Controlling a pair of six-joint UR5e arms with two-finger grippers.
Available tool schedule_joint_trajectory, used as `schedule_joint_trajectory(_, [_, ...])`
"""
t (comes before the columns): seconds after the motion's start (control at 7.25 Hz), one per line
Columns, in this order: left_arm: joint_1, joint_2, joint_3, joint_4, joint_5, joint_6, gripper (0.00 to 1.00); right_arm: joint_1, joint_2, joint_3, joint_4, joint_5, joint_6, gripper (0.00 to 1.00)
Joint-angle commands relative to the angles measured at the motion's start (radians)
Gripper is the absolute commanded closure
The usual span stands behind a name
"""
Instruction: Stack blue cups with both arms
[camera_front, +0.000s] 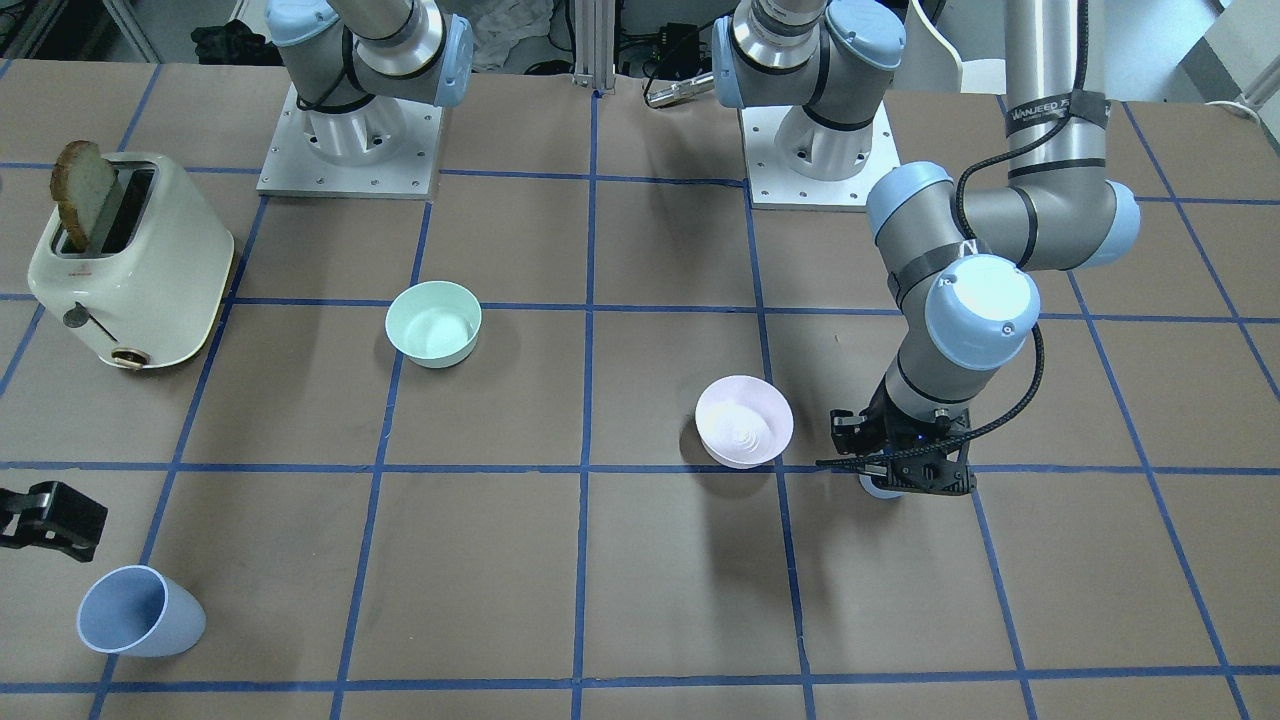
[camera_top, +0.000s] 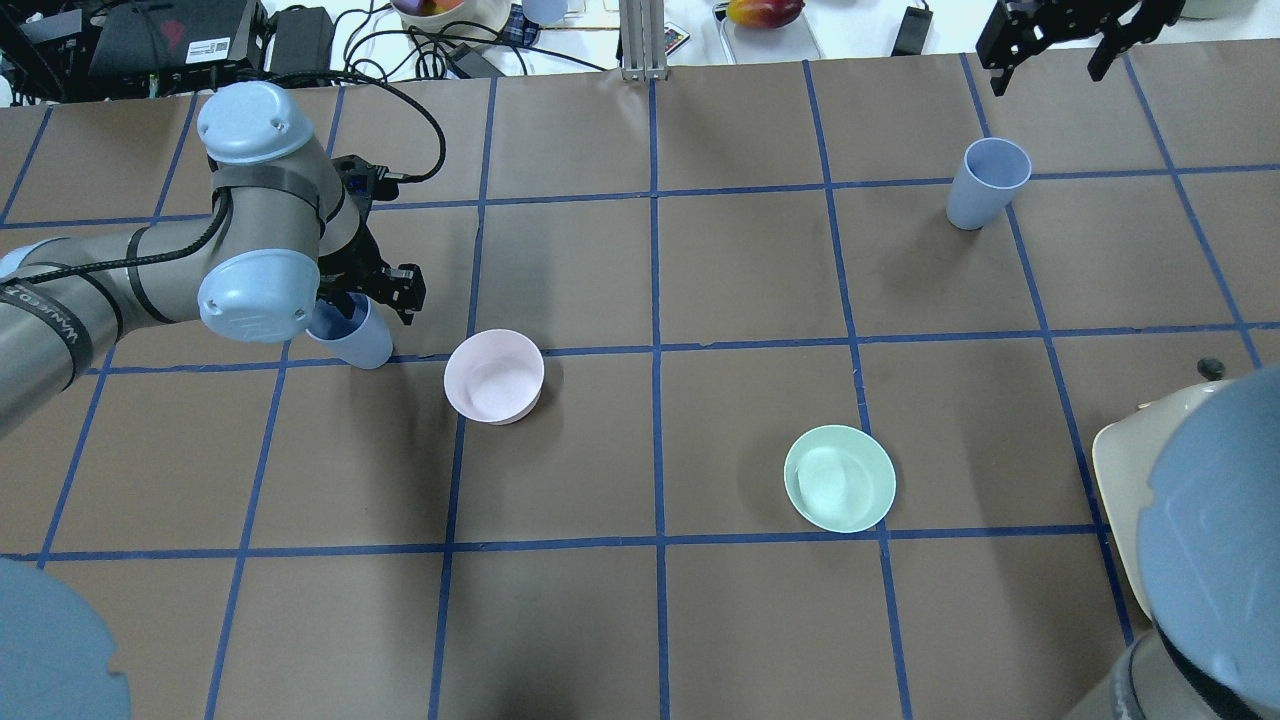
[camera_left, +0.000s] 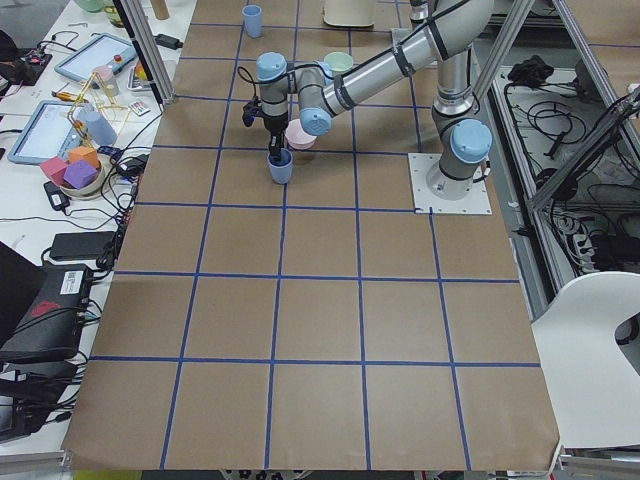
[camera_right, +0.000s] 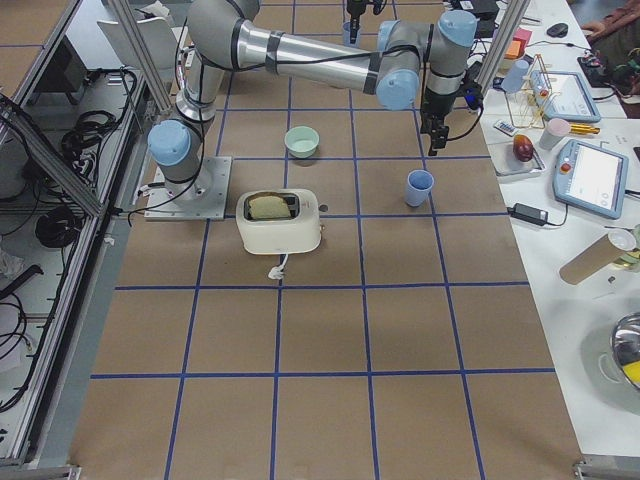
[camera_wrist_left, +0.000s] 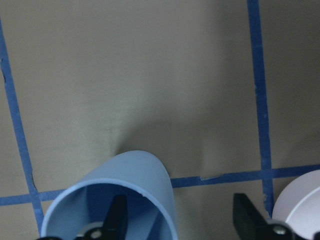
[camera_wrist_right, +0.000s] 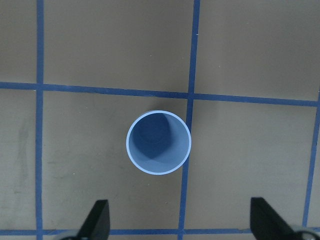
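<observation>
One pale blue cup (camera_top: 352, 337) stands on the table left of the pink bowl; it also shows in the left wrist view (camera_wrist_left: 135, 195). My left gripper (camera_top: 372, 300) is open and low over it. One finger (camera_wrist_left: 116, 216) is inside the cup's mouth and the other is outside its wall. The second blue cup (camera_top: 985, 182) stands upright at the far right and sits centred in the right wrist view (camera_wrist_right: 159, 142). My right gripper (camera_wrist_right: 180, 217) is open, empty and well above that cup, out by the table's far edge (camera_top: 1052, 50).
A pale pink bowl (camera_top: 494, 376) sits just right of the left cup. A mint-green bowl (camera_top: 839, 478) lies toward the right. A cream toaster (camera_front: 130, 260) with a bread slice stands near the right arm's base. Tablets and clutter lie beyond the far edge.
</observation>
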Motion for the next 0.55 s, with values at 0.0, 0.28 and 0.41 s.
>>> schedule_joint_trajectory(0.0, [0.0,-0.009,0.031,0.007,0.018,-0.003,1.0,-0.025,0.064,-0.013,-0.003,0.002,-0.052,0.0])
schedule_joint_trajectory(0.28, [-0.059,-0.014,0.138,-0.049,0.009,-0.185,1.0,-0.057,0.113,-0.013,-0.008,0.007,-0.104,0.0])
schedule_joint_trajectory(0.41, [-0.122,-0.02,0.23,-0.124,0.001,-0.269,1.0,-0.06,0.148,-0.013,-0.01,0.029,-0.095,0.0])
